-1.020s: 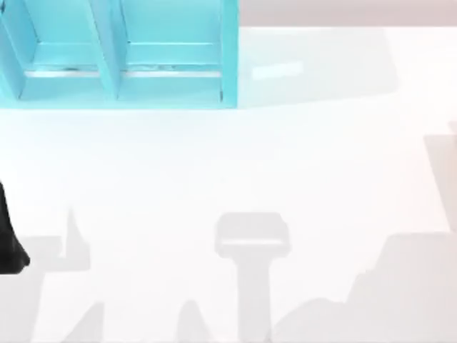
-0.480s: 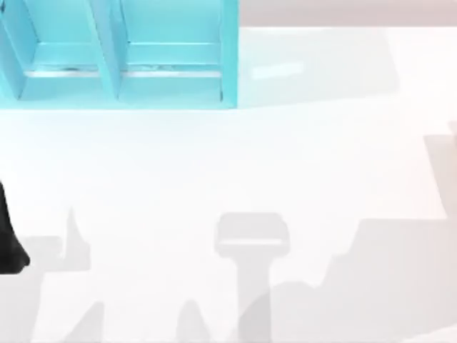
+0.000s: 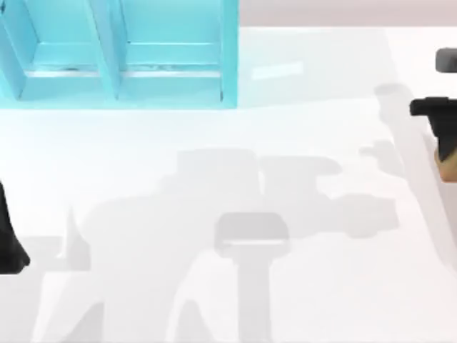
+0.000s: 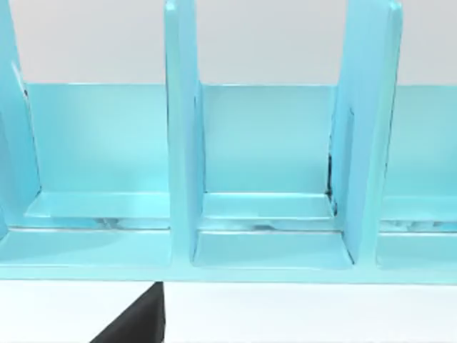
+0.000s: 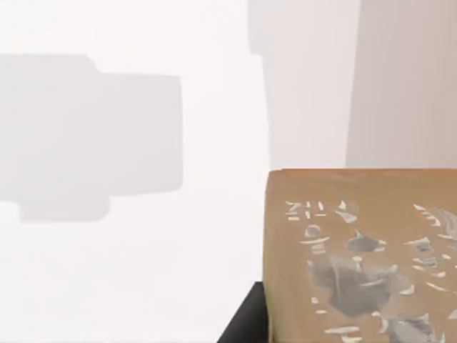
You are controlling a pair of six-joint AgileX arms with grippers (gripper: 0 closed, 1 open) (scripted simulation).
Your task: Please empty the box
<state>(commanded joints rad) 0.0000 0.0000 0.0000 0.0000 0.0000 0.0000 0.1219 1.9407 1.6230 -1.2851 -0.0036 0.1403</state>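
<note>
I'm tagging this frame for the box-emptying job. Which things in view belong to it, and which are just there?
Job:
- brown box, held in the right gripper at the table's right edge
- right gripper, dark, over that edge

Just there:
- blue shelf unit, far left of the table, its compartments bare
- left gripper, parked at the left edge

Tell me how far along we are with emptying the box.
Nothing looks done yet. In the top view the right gripper is at the table's right edge with something tan beneath it; its wrist view looks at a brown box with a grey-and-white pattern on its face. The left arm is parked at the left edge, facing the blue shelf, whose visible compartments hold nothing. All unloading remains.
</note>
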